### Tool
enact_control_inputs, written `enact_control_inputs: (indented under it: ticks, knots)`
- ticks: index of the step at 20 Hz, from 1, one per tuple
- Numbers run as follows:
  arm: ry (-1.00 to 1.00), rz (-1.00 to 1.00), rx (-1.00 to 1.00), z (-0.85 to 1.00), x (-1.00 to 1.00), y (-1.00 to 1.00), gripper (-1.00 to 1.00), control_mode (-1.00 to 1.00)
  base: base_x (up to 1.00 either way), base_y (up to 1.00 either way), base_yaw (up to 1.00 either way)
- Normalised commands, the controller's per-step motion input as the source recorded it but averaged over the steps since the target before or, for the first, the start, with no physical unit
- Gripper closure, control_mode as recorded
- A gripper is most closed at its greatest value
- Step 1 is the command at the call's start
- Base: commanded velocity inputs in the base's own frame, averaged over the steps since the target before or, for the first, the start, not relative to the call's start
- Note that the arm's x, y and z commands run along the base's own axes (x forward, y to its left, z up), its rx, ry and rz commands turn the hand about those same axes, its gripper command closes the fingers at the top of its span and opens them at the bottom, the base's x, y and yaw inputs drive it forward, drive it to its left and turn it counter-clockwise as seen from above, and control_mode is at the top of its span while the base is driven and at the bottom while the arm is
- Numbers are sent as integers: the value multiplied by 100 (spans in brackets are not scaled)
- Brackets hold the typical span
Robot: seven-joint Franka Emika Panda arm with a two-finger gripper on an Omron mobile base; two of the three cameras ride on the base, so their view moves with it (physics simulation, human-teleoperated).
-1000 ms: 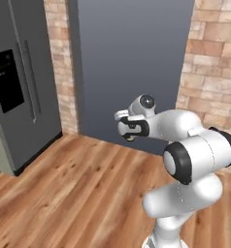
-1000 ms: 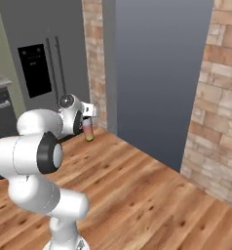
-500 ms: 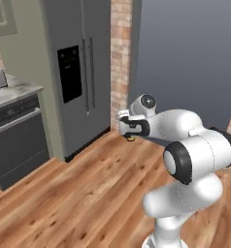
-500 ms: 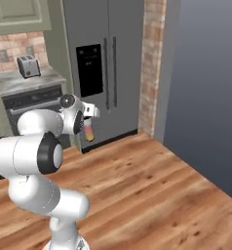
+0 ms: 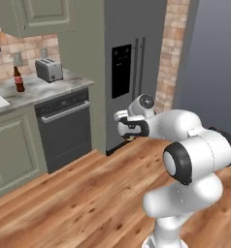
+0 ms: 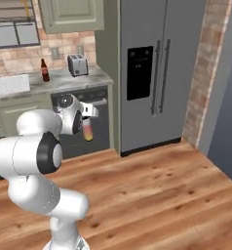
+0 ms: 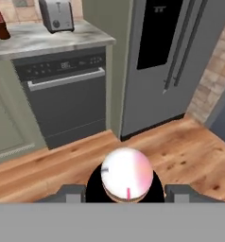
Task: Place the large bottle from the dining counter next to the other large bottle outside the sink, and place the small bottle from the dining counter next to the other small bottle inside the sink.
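Observation:
My gripper (image 6: 87, 118) is shut on the large bottle (image 6: 88, 132), which hangs upright in front of my arm with its pink-to-yellow body below the fingers. From the left its yellow base (image 5: 130, 138) pokes out under the gripper (image 5: 129, 129). The hand view looks down on the bottle's round white-and-pink top (image 7: 127, 177), held between the gripper (image 7: 127, 191) tips. A pale rectangular patch (image 6: 9, 84) set in the worktop may be the sink. The small bottle and the dining counter are out of view.
A grey fridge (image 6: 157, 73) stands ahead on the right, with a dark built-in appliance (image 5: 66, 128) to its left under a marble worktop (image 5: 44, 89). On the worktop are a toaster (image 6: 77, 64) and a brown red-labelled bottle (image 6: 45, 71). Wooden floor (image 5: 78, 193) lies between.
The whole picture has swung: the grey wall and brick slid off right and the fridge, then the worktop, came into view, so the camera moved. The bottle stays in my gripper.

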Motion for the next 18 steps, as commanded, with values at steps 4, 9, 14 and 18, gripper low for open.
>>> enact_control_inputs:
  ticks: [4,9,14,18]
  knots:
    - [0,0,0,0,0,0,100,100,16,63,30]
    - [0,0,0,0,0,0,100,100,25,58,25]
    - [0,0,0,0,0,0,100,100,38,49,19]
    - [0,0,0,0,0,0,100,100,46,44,14]
